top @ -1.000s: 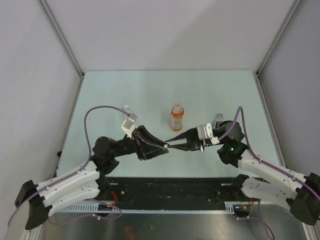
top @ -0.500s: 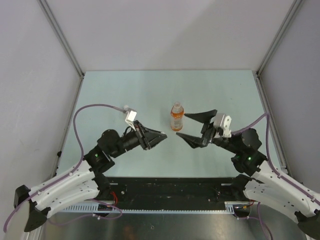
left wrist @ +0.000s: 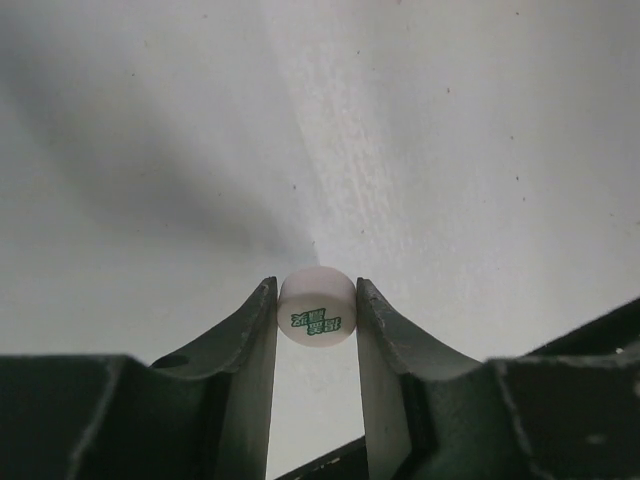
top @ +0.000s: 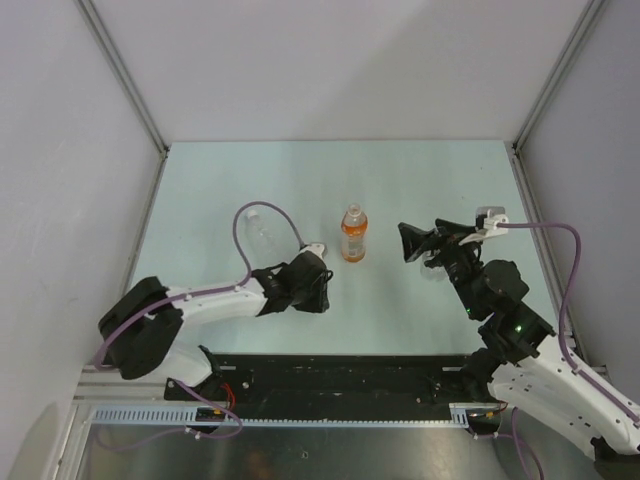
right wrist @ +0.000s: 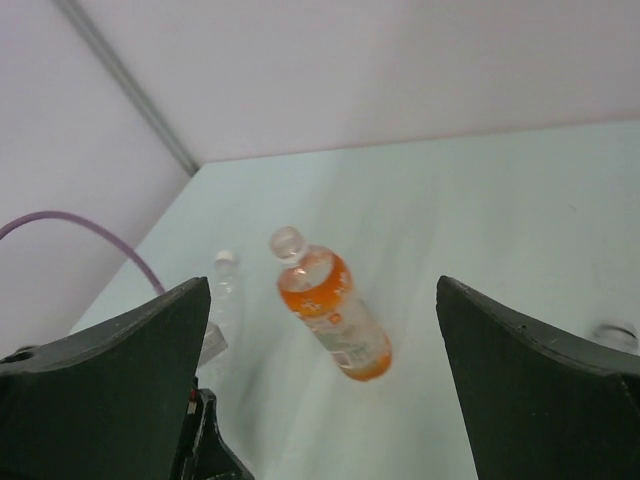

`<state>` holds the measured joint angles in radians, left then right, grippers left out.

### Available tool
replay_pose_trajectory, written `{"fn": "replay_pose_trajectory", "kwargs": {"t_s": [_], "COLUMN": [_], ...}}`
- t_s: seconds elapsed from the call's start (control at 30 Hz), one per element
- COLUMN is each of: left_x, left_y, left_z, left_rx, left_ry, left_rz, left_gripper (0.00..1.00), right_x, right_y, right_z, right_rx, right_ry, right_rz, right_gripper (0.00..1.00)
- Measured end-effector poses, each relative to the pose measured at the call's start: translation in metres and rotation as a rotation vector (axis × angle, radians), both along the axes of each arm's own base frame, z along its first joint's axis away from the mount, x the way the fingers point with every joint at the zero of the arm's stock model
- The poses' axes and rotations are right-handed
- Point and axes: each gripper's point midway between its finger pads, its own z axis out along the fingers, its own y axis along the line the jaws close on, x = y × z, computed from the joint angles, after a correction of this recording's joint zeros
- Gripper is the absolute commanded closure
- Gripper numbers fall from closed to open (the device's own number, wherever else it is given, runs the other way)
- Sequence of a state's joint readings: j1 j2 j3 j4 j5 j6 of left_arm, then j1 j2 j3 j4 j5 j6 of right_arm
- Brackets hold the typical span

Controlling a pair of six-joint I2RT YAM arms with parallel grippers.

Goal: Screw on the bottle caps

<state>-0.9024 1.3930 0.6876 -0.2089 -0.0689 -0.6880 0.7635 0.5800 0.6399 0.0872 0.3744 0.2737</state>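
Observation:
A small white bottle cap (left wrist: 316,307) with green print is pinched between the tips of my left gripper (left wrist: 316,300), which is shut on it. That gripper (top: 312,290) hangs low over the table, left of and nearer than the orange-tinted bottle (top: 353,233). This bottle (right wrist: 335,320) stands upright mid-table and its neck looks bare. A plain clear bottle (top: 258,228) with a white cap (right wrist: 226,258) on top stands further left. My right gripper (top: 428,238) is wide open and empty, to the right of the orange bottle, which sits between its fingers (right wrist: 322,285) in the wrist view.
A faint clear ring (right wrist: 615,335) shows on the table at the right edge of the right wrist view; what it is I cannot tell. The left arm's purple cable (top: 262,215) loops over the clear bottle. Walls close the table (top: 420,180) on three sides.
A second ago the two grippers met tip to tip. The right gripper has since opened wide and drawn back to the right. The left has swung lower and leftward, still holding the cap.

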Motion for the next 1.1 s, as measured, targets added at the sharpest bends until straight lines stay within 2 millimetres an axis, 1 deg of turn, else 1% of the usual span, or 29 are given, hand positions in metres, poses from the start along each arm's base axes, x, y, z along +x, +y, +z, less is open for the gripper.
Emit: {"fn": "replay_pose_trajectory", "kwargs": {"t_s": [0.07, 0.2, 0.37, 0.5, 0.57, 0.6, 0.67, 0.8, 0.83, 0.9, 1.0, 1.07, 1.1], "left_x": [0.002, 0.009, 0.01, 0.014, 0.014, 0.014, 0.014, 0.014, 0.014, 0.013, 0.011, 0.013, 0.015], "left_y": [-0.002, -0.014, -0.012, -0.014, -0.015, -0.015, -0.014, -0.016, -0.017, -0.017, -0.015, -0.016, -0.016], "left_z": [-0.006, -0.011, -0.023, -0.024, -0.024, -0.024, -0.024, -0.022, -0.022, -0.02, -0.013, 0.007, 0.022], "left_rx": [0.05, 0.098, 0.166, 0.183, 0.188, 0.191, 0.201, 0.209, 0.21, 0.216, 0.225, 0.192, 0.161], "left_ry": [0.006, -0.002, 0.009, 0.004, 0.002, 0.002, -0.002, -0.014, -0.018, -0.026, -0.046, -0.091, -0.126], "left_rz": [-0.001, -0.013, -0.009, -0.005, -0.005, -0.006, -0.009, -0.027, -0.029, -0.043, -0.051, -0.042, -0.032], "left_gripper": [0.82, 0.8, 0.74, 0.68, 0.61, 0.55, 0.43, 0.13, 0.07, 0.02, 0.01, 0.01, 0.01], "right_x": [0.003, 0.005, 0.007, 0.007, 0.007, 0.007, 0.007, 0.007, 0.007, 0.008, 0.007, 0.006, 0.005], "right_y": [-0.013, -0.029, -0.037, -0.042, -0.043, -0.044, -0.045, -0.046, -0.046, -0.046, -0.042, -0.036, -0.031], "right_z": [-0.008, -0.023, -0.039, -0.047, -0.05, -0.051, -0.053, -0.054, -0.054, -0.055, -0.055, -0.057, -0.06], "right_rx": [0.008, 0.002, -0.034, -0.056, -0.064, -0.068, -0.073, -0.079, -0.081, -0.087, -0.108, -0.127, -0.14], "right_ry": [0.041, 0.099, 0.15, 0.171, 0.18, 0.184, 0.189, 0.194, 0.194, 0.192, 0.187, 0.188, 0.191], "right_rz": [-0.058, -0.132, -0.174, -0.193, -0.199, -0.2, -0.204, -0.209, -0.208, -0.207, -0.18, -0.145, -0.122], "right_gripper": [0.01, 0.01, 0.01, 0.01, 0.01, 0.0, 0.01, 0.01, 0.01, 0.02, 0.04, 0.04, 0.04]}}
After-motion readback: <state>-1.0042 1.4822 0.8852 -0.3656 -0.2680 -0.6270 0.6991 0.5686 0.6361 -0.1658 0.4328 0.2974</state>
